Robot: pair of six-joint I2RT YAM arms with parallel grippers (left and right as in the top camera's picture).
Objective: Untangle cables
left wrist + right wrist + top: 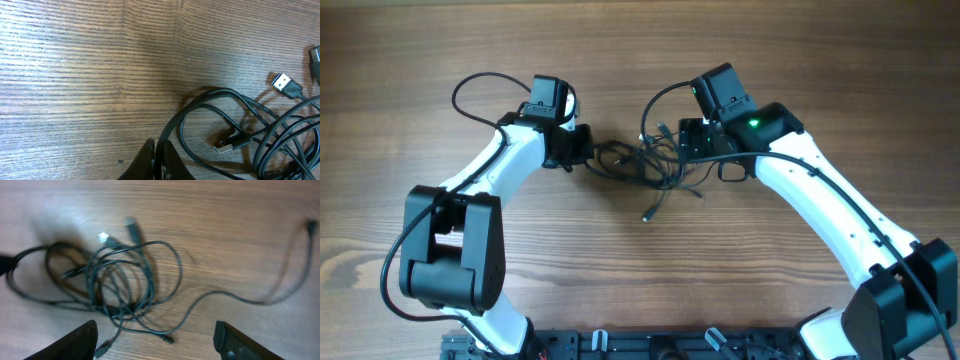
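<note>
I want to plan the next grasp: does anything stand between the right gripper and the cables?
Nothing visible does. Only bare table lies between the open right gripper and the cables, which are tangled just ahead of it.

Left hand [159, 149] pinched closed, right hand [155, 330] spread wide.

no text, label, brand, number or sign can be read anywhere: the cables [122, 287] (plug ends [282, 81] included) carry no legible marking, and neither does the wooden surface [75, 75].
</note>
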